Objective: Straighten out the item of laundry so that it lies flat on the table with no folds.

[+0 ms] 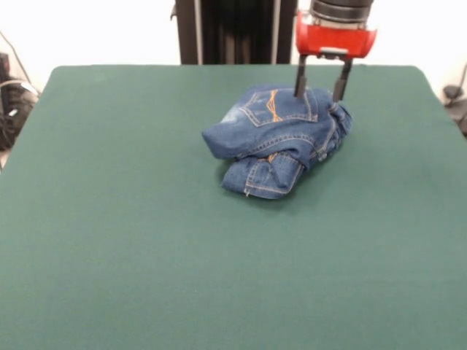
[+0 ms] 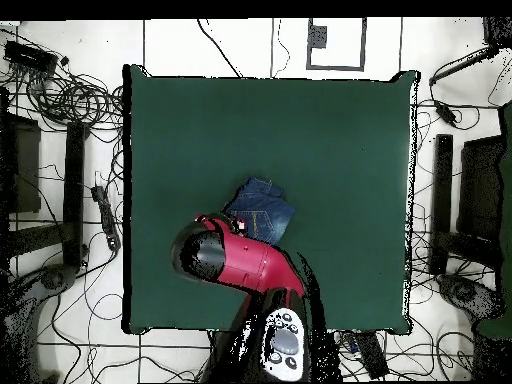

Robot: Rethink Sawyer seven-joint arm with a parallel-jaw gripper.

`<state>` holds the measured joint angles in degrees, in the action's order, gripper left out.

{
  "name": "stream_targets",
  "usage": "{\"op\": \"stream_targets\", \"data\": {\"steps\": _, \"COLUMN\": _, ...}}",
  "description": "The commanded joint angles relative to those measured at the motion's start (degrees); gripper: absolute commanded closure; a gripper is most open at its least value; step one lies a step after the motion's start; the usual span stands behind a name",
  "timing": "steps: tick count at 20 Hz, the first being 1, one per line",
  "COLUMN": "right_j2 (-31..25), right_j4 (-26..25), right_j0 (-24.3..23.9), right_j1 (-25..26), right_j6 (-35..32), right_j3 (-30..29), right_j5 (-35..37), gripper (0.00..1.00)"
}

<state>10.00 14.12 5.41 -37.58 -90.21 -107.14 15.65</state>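
Observation:
The item of laundry (image 1: 281, 138) is a small pair of blue jeans with orange stitching, bunched and folded over itself in the far middle-right of the green table (image 1: 146, 240). A back pocket faces up on top of the heap. My gripper (image 1: 320, 93) hangs right over the heap's far right edge, open, with its two dark fingers (image 1: 300, 80) spread and their tips still above the cloth. In the overhead view the red arm covers part of the jeans (image 2: 264, 207) and hides the gripper.
Bare green felt surrounds the heap on every side, widest toward the near edge. Cables and dark equipment (image 2: 60, 200) lie on the floor around the table (image 2: 340, 140). The black pedestal (image 1: 233, 29) stands behind the far edge.

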Motion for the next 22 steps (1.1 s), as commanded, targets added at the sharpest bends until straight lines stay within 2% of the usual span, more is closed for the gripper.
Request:
{"op": "stream_targets", "data": {"steps": 1, "right_j2": -4.7, "right_j4": -0.5, "right_j0": 1.2, "right_j1": 6.7, "right_j6": -9.7, "right_j3": 2.2, "right_j5": 0.1, "gripper": 0.0}}
{"op": "stream_targets", "data": {"steps": 8, "right_j2": -8.2, "right_j4": -0.3, "right_j0": -0.3, "right_j1": 11.8, "right_j6": -11.1, "right_j3": 1.5, "right_j5": -8.8, "gripper": 0.0}}
{"op": "stream_targets", "data": {"steps": 16, "right_j2": -8.2, "right_j4": 0.6, "right_j0": -0.3, "right_j1": 14.5, "right_j6": -10.8, "right_j3": 4.2, "right_j5": -9.9, "gripper": 0.0}}
{"op": "stream_targets", "data": {"steps": 22, "right_j2": -7.9, "right_j4": 2.0, "right_j0": 1.3, "right_j1": 17.2, "right_j6": -13.6, "right_j3": 4.4, "right_j5": -13.9, "gripper": 0.0}}
